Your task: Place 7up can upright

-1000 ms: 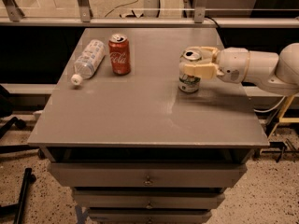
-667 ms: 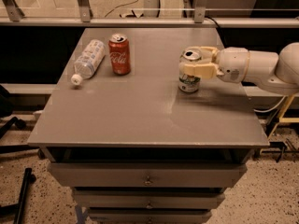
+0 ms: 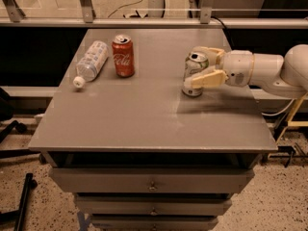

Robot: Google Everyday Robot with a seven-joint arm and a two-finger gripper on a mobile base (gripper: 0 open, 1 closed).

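7up can [image 3: 195,66] standing upright on the right side of the grey table [image 3: 144,121], claw [image 3: 193,70] in from the right with 2 open fingers around it, red Coke can [image 3: 123,57] and tipped-over plastic bottle [image 3: 91,61] well apart at far left

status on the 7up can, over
Claw at right side of table, open around 7up can. Can upright on the tabletop. Coca-Cola can and bottle far left, not in the way.

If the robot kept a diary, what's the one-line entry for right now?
7up can upright on table | gripper at can, open around it | Coca-Cola can apart, far side
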